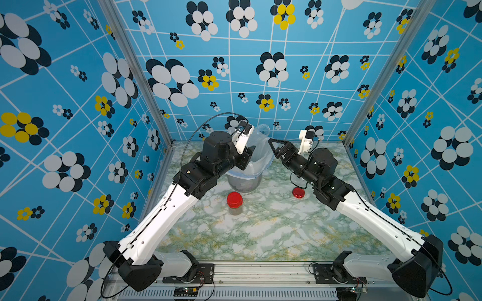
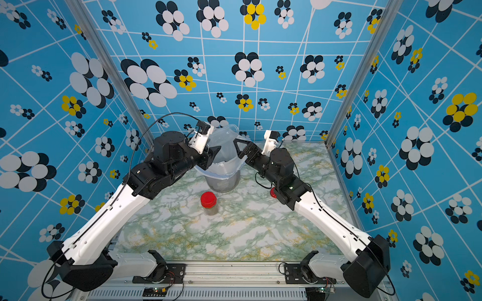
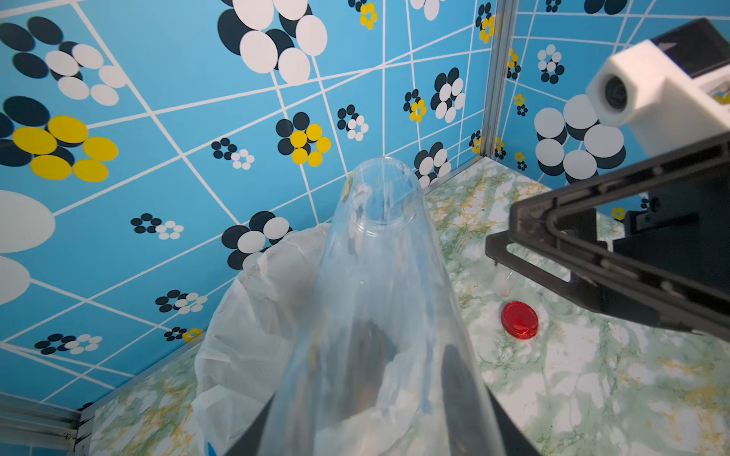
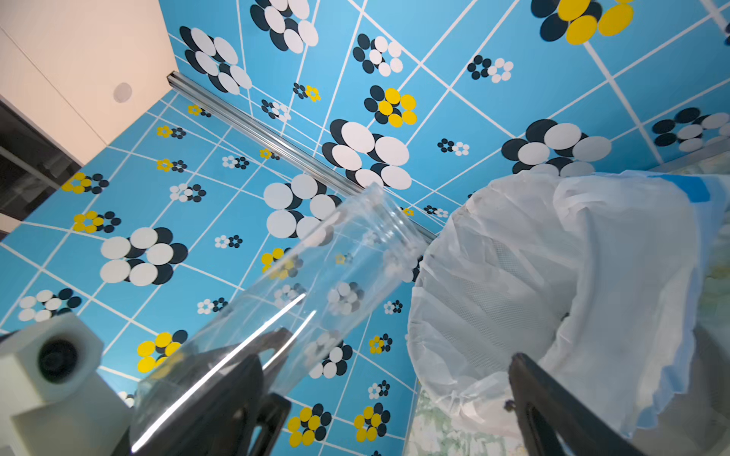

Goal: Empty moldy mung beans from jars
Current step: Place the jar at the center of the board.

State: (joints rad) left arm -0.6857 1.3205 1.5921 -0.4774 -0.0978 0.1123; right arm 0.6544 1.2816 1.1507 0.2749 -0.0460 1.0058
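My left gripper (image 3: 367, 414) is shut on a tall, lidless clear jar (image 3: 379, 276) that looks empty. It holds the jar tilted over the grey bucket (image 1: 243, 182), which is lined with a white bag (image 3: 253, 316). In both top views the jar (image 1: 261, 130) (image 2: 229, 131) points up toward the back wall. My right gripper (image 1: 273, 147) (image 4: 399, 414) stands open just right of the bucket rim, with nothing between its fingers. A short jar with a red lid (image 1: 234, 203) (image 2: 208, 203) stands upright in front of the bucket, and olive-brown mung beans (image 1: 235, 211) show through its wall.
A loose red lid (image 1: 298, 192) (image 3: 519, 319) lies on the marble tabletop (image 1: 260, 229) under my right arm. Patterned blue walls close in the back and both sides. The left arm's wrist camera (image 4: 59, 363) sits close to my right gripper.
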